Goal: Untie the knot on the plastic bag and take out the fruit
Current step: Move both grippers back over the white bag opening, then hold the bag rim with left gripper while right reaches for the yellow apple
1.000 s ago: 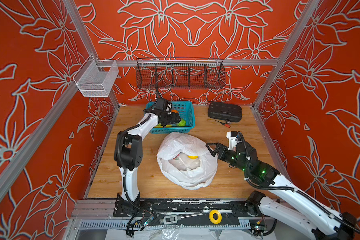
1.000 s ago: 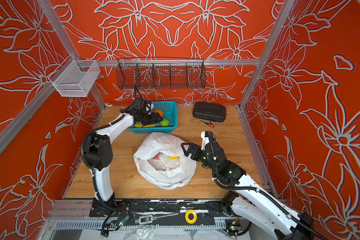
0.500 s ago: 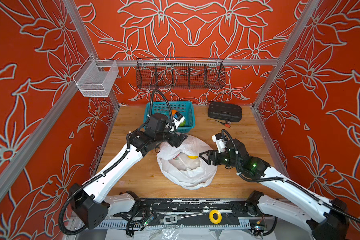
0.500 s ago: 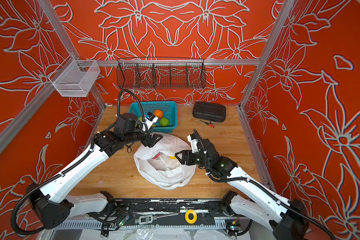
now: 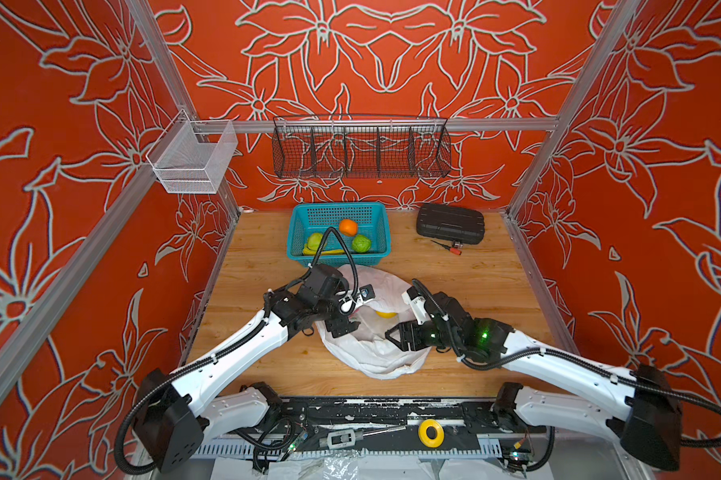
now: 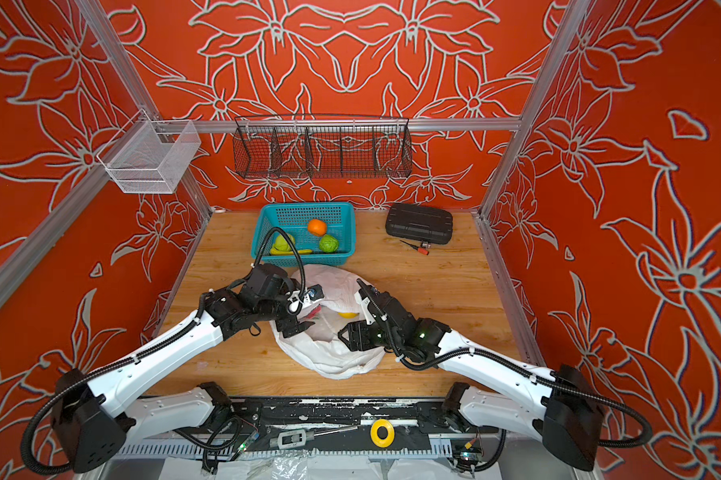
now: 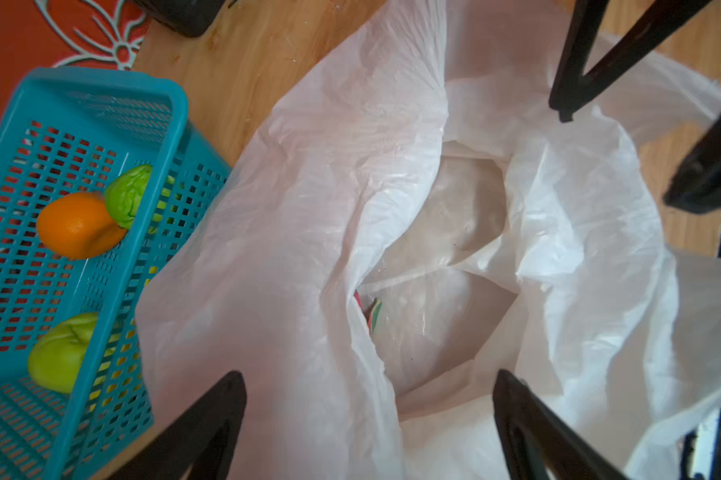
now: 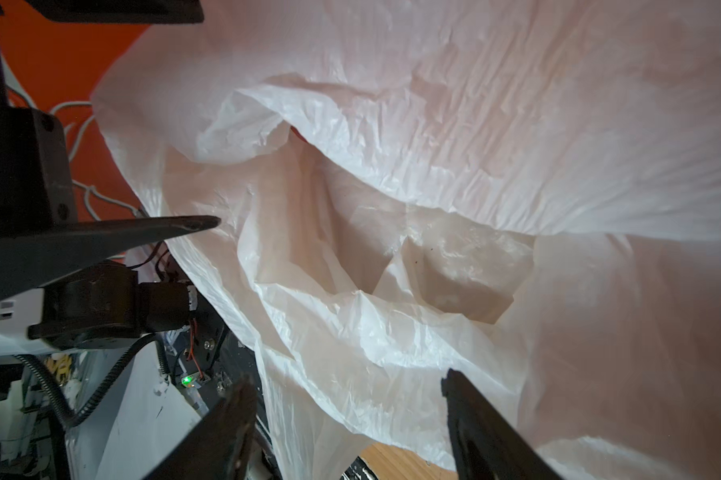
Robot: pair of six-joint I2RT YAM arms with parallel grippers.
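left wrist: orange, bumpy green fruit in teal basket

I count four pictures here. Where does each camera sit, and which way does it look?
Both top views: high above the arms' bases, looking down at the wooden table, plastic bag, teal basket and both arms.
Left wrist: on the left arm, looking into the bag's open mouth; the left tool shows as two black fingers.
Right wrist: on the right arm, facing the bag's crumpled mouth; the right tool shows likewise.
Shared: both wrist views see the bag's hollow and the opposite tool.
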